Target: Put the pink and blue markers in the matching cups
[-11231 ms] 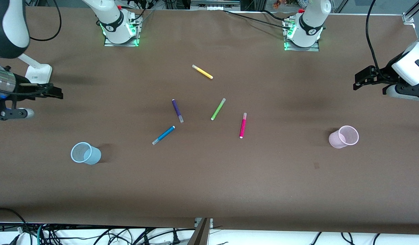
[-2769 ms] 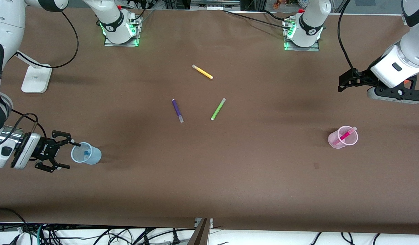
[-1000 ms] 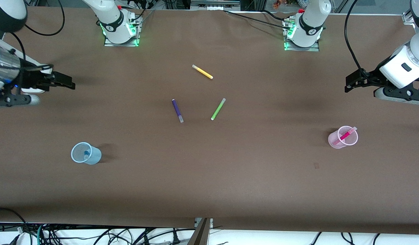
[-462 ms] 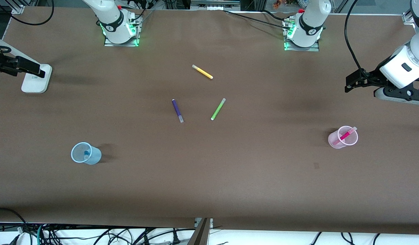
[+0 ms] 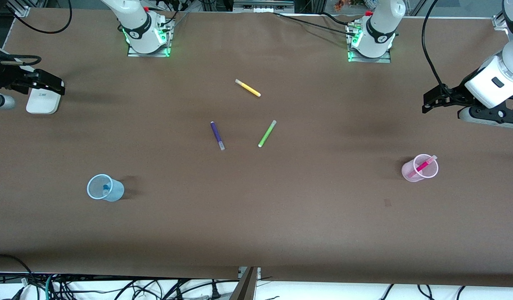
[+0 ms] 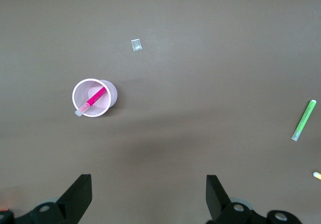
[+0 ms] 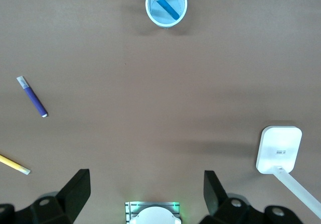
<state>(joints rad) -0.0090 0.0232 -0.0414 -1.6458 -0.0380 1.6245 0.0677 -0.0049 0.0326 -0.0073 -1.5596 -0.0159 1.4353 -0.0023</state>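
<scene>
The pink marker (image 5: pixel 422 165) is seen leaning in the pink cup (image 5: pixel 412 174) near the left arm's end of the bench; the blue marker (image 7: pixel 167 7) stands in the blue cup (image 5: pixel 113 193) near the right arm's end. The left gripper (image 6: pixel 148 196) and right gripper (image 7: pixel 146 193) are held spread and empty over those ends. Little risk is judged: a light cup could be tipped only if brushed.

The left gripper (image 5: pixel 427 102) hangs in the air at the worktop's three o'clock edge, fingers (image 6: pixel 80 194) spread wide, holding nothing. The right gripper (image 5: pixel 48 83) hangs at nine o'clock, fingers (image 7: pixel 77 189) likewise apart and empty.
</scene>
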